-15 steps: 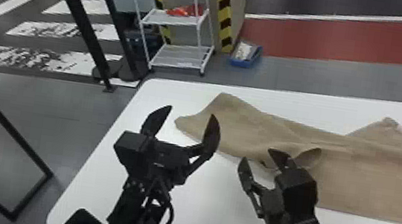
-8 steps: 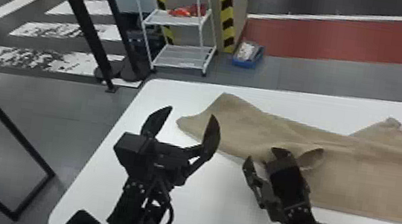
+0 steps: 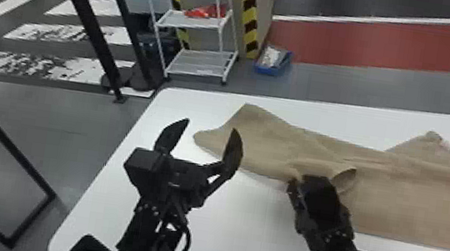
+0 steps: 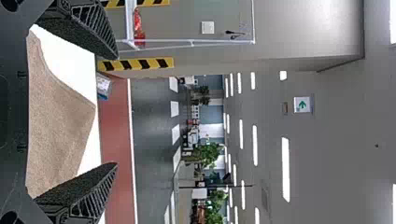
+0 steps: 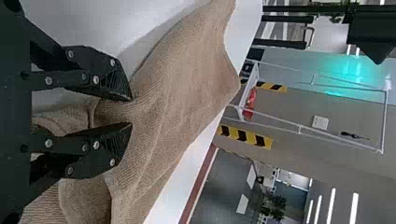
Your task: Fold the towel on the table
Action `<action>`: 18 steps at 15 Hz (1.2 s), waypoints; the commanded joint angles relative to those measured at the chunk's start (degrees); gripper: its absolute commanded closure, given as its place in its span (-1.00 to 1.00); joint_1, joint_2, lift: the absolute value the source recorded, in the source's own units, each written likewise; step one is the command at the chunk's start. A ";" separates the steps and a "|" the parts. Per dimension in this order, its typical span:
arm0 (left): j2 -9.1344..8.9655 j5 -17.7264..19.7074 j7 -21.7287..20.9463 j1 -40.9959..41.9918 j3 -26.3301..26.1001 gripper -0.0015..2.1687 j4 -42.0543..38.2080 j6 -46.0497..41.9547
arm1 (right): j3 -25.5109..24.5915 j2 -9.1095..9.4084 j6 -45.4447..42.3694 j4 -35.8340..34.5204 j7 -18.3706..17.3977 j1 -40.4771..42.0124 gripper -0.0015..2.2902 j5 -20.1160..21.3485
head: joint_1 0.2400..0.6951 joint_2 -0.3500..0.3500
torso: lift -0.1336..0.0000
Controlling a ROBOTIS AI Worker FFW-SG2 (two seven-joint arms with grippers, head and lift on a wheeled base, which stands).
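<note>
Beyond the white table (image 3: 245,243), a wire shelf (image 3: 199,62) is standing on the grey floor, and a blue bin (image 3: 272,64) is sitting near it. On the table the tan towel (image 3: 402,202) is lying spread and rumpled, stretching toward the robot's right. The right gripper (image 3: 320,201) is reaching into the towel's near side, clamping a raised fold between its fingers (image 5: 109,144). Near the towel's left end, the left gripper (image 3: 211,125) is hanging empty, its fingers standing wide apart.

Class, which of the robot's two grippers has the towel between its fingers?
The right gripper: the towel is bunched between its fingers, whereas the left gripper stands wide open, gripping nothing.
</note>
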 commanded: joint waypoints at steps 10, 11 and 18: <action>-0.01 0.01 0.71 -0.21 -0.20 -0.93 0.11 -0.31 | -1.38 -0.77 15.47 -21.35 5.92 1.39 0.50 -10.61 | 1.00 1.00 | -0.91; -0.01 0.01 0.80 -0.04 -0.11 -0.93 0.11 -0.31 | -1.29 -0.77 16.18 -22.41 5.92 1.30 0.50 -11.93 | 1.00 1.00 | -0.91; -0.01 -0.08 0.97 0.23 -0.11 -0.92 0.20 -0.67 | -0.68 1.17 14.42 -11.86 4.69 -3.09 0.49 -15.27 | 1.00 1.00 | -0.91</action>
